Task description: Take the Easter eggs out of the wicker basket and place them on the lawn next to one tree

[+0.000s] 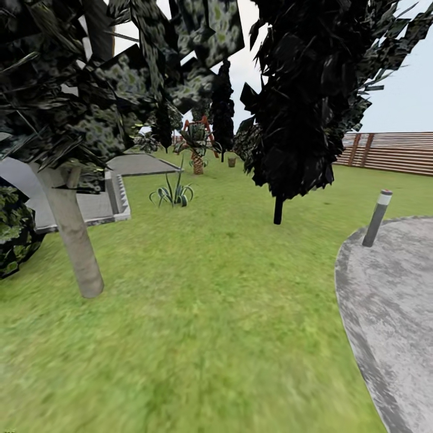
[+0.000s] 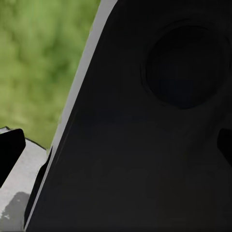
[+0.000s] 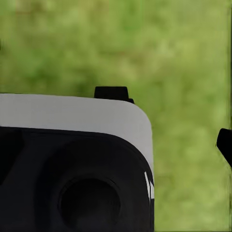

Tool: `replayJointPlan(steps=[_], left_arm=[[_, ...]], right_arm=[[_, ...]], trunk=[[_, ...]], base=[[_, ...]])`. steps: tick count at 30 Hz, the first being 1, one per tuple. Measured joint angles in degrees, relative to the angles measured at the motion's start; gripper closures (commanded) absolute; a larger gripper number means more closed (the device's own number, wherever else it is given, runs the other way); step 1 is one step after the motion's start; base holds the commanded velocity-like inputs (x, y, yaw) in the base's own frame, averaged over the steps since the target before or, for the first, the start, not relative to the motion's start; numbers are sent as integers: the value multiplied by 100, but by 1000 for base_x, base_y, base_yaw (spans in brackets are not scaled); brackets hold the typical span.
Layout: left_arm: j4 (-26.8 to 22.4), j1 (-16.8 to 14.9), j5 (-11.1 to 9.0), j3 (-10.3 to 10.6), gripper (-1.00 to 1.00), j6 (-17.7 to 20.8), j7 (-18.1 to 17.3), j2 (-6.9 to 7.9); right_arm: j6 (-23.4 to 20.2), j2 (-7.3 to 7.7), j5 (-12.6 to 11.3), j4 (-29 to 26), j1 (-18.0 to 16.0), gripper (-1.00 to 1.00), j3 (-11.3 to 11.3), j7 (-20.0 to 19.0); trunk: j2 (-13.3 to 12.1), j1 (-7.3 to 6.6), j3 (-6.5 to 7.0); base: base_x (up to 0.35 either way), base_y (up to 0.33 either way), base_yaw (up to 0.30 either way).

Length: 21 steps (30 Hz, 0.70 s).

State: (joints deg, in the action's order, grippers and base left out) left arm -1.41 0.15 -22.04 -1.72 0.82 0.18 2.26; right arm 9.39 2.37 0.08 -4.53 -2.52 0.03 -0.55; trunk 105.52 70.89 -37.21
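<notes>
The small tan-brown woven wicker basket (image 1: 231, 162) is spotted far ahead on the blurry green lawn (image 1: 198, 313), well apart from both claws; no eggs can be made out. Light, smooth eggs are expected, best cupped around the middle. A thick grey-brown leaning trunk (image 1: 75, 240) stands nearer. Claw opening cannot be told.

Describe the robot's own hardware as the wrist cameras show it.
Left wrist view: a matte black rounded housing with a circular recess and a pale grey edge, plus a black claw fingertip. Right wrist view: a similar black housing under a pale grey panel, with a small white marking, and a black fingertip.
</notes>
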Motion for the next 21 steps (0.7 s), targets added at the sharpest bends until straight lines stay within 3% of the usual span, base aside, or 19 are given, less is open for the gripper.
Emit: replayJointPlan(steps=[21], left_arm=[[1,0,-1,-4,-100,0,4,0]], right_arm=[[0,0,0,-9,0,-100,3,-1]], trunk=[[0,0,0]], base=[[313,-135,11]])
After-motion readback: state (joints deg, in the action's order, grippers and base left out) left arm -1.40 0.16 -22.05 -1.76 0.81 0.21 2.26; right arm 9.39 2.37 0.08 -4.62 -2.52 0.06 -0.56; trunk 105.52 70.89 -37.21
